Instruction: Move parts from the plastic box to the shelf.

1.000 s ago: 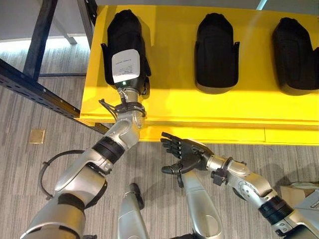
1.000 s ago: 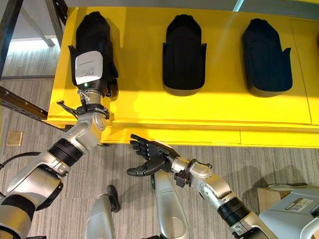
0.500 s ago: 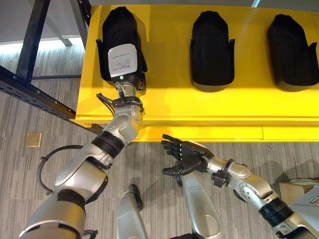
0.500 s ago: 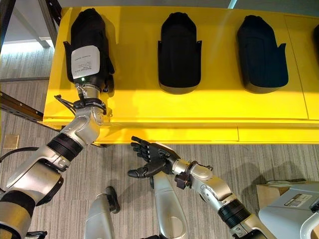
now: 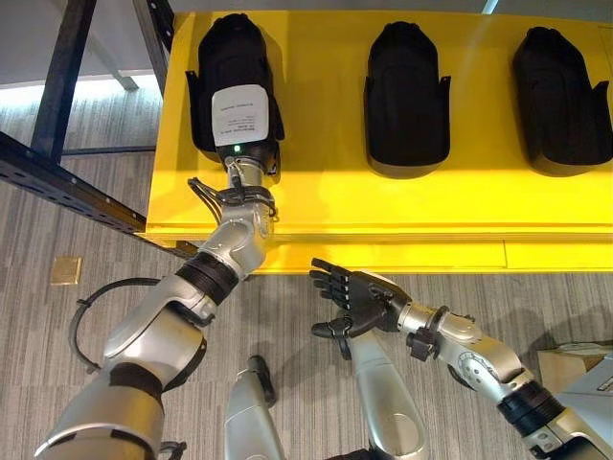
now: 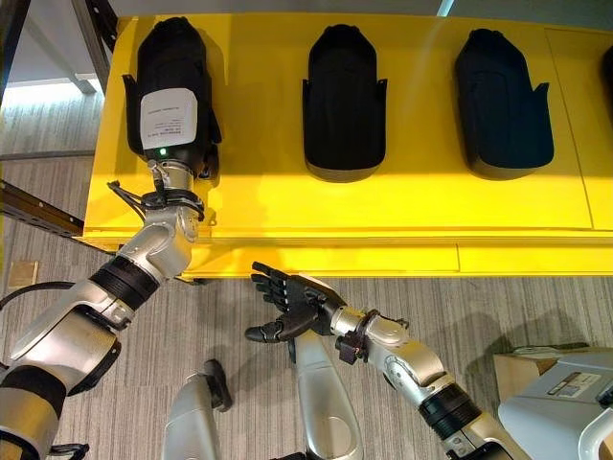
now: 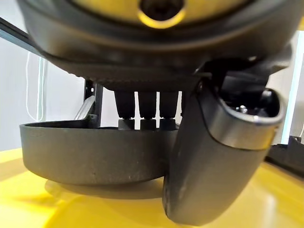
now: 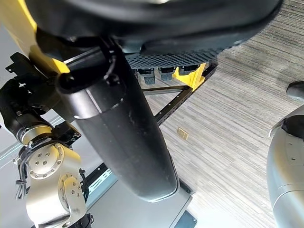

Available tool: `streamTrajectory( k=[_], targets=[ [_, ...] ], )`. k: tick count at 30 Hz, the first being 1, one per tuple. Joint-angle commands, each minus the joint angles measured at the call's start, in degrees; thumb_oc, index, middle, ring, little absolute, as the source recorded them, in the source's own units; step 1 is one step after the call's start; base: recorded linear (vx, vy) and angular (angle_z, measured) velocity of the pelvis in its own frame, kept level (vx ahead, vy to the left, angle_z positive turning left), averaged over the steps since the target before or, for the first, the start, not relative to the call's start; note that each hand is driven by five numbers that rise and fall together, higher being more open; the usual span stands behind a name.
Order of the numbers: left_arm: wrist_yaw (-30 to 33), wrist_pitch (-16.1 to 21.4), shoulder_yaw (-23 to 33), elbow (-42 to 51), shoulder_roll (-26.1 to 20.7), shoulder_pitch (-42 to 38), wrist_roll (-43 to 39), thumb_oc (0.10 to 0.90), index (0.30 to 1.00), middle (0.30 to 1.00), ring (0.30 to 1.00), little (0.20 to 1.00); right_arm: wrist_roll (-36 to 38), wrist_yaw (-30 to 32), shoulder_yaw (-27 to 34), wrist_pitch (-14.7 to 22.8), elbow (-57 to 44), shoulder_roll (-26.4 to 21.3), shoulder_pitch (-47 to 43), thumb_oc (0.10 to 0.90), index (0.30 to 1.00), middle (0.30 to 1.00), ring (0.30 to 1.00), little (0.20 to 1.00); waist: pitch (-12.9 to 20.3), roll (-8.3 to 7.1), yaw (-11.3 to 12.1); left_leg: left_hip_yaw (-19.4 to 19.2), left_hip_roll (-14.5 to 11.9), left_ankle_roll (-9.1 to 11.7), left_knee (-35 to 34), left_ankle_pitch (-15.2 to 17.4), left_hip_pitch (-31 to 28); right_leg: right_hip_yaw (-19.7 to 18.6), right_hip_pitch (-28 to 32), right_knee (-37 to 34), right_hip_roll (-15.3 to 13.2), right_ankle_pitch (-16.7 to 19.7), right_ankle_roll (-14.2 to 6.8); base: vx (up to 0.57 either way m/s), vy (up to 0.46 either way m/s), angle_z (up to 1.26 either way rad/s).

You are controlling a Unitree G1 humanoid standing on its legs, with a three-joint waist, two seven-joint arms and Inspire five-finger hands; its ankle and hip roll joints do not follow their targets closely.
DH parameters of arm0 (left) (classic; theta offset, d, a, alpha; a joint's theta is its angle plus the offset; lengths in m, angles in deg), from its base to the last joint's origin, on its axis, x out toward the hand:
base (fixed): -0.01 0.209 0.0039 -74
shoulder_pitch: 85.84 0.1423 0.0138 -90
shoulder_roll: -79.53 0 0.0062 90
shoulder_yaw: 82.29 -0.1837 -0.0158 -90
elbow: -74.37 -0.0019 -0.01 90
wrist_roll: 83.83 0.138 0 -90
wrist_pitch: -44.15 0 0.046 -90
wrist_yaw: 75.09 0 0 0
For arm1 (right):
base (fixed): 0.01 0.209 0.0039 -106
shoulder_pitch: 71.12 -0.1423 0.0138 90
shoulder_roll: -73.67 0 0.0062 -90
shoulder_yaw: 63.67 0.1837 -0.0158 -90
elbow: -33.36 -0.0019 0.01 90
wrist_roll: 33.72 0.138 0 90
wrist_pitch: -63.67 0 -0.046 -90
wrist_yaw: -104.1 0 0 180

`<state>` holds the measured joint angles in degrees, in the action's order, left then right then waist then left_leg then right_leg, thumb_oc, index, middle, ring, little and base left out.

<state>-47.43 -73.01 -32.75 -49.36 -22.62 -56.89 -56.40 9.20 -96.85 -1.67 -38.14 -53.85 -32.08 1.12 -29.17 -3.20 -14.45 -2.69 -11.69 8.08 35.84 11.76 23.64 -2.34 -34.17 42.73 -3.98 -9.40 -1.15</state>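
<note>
Yellow shelf [image 5: 383, 206] fills the upper part of the left eye view, with three black parts lying on it in a row: the left-hand part [image 5: 235, 57], a middle part [image 5: 407, 91] and a right-hand part [image 5: 560, 91], each well apart from its neighbour. The left hand [image 5: 238, 120] lies on top of the left-hand part, its white-labelled back facing up and its fingers hidden against the dark moulding. The right hand [image 5: 352, 302] hangs below the shelf's front edge over the grey floor [image 5: 57, 335], fingers spread and holding nothing. In the right eye view the same row shows, and a grey box corner [image 6: 560, 402] sits at the lower right. The left wrist view looks along the left hand: the thumb [image 7: 213, 161] comes down just beside the rounded rim of the left-hand part, which rests flat on the shelf, and straight fingers reach over it; whether they clasp it I cannot tell. The right wrist view shows the right hand's thumb [image 8: 128, 142] extended and relaxed. The likely risk: if the left hand lifts away before fully releasing, a finger caught on the rim could drag the part toward the shelf's edge.
</note>
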Motion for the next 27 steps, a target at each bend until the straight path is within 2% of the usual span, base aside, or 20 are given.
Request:
streamTrajectory(
  k=[1, 13, 27],
  targets=[
    [0.6, 0.4, 0.5, 2.8, -3.3, -0.8, 4.5, 0.400, 0.300, 0.300, 0.300, 0.300, 0.9, -1.8, 1.7, 3.8, -5.6, 4.4, 0.1, 0.900, 1.000, 1.000, 1.000, 1.000, 2.4, -0.10, -1.1, -0.8, 0.0, -4.7, -1.4, -1.5, -0.2, -2.3, 6.0, 1.7, -2.9, -6.0, -1.0, 0.00, 0.000, 0.00],
    [0.7, 1.3, 1.3, 5.3, -3.2, 2.7, 4.8, 0.400, 0.300, 0.300, 0.300, 0.300, 1.4, -0.9, 1.8, 3.8, -6.0, 3.9, -0.7, 0.900, 1.000, 1.000, 1.000, 1.000, 2.2, 0.13, 0.3, -0.4, 0.5, -4.9, -2.5, -2.1, -0.2, -1.5, 7.0, 0.1, -3.1, -5.6, -1.0, 0.00, -0.005, 0.01],
    [0.1, 1.8, 1.8, 6.5, -2.4, 4.3, 5.5, 0.400, 0.300, 0.300, 0.300, 0.300, 1.1, -0.9, 2.1, 4.4, -5.6, 4.6, -0.6, 0.900, 1.000, 1.000, 1.000, 1.000, 1.9, 0.09, 0.6, -0.6, 0.9, -5.4, -2.3, -1.9, 0.0, -1.1, 7.0, 0.0, -2.7, -5.6, -0.7, 0.00, -0.002, 0.01]
  ],
)
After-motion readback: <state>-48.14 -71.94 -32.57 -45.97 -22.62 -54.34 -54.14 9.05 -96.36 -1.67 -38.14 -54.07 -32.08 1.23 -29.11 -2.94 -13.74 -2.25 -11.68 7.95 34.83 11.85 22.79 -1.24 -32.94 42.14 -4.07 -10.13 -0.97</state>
